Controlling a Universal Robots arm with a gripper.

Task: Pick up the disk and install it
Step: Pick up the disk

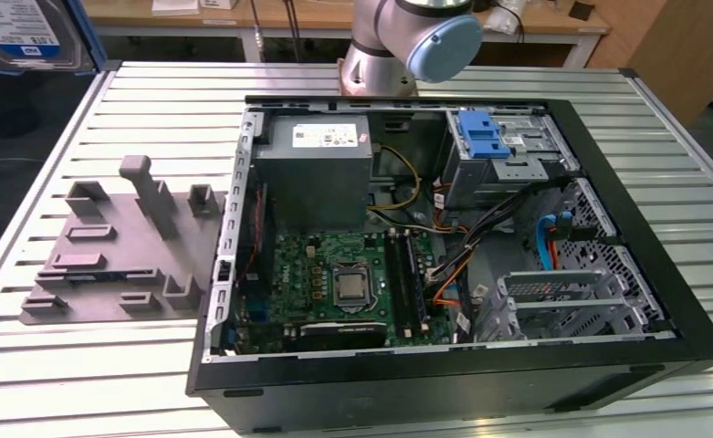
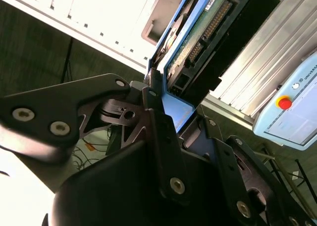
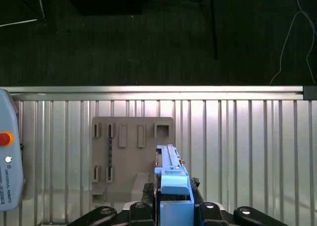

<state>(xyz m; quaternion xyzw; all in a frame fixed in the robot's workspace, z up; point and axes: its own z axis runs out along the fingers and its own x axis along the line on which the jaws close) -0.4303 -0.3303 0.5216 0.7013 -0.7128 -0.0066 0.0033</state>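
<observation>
Blue-framed disk (image 3: 171, 184) edge-on between black fingers (image 2: 161, 132)

Your exterior view looks down on the computer case (image 1: 454, 388); both wrist views, close in, share the disk (image 3: 171, 174) and the table (image 3: 247, 151).

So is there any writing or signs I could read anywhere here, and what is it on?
Nothing quotable beyond a maker's name.
White sticker on the grey power supply: print too small.
The disk, held in the gripper: label print too small.
Teach pendant: a maker's name beside its red button.
Motherboard: markings too small.
</observation>
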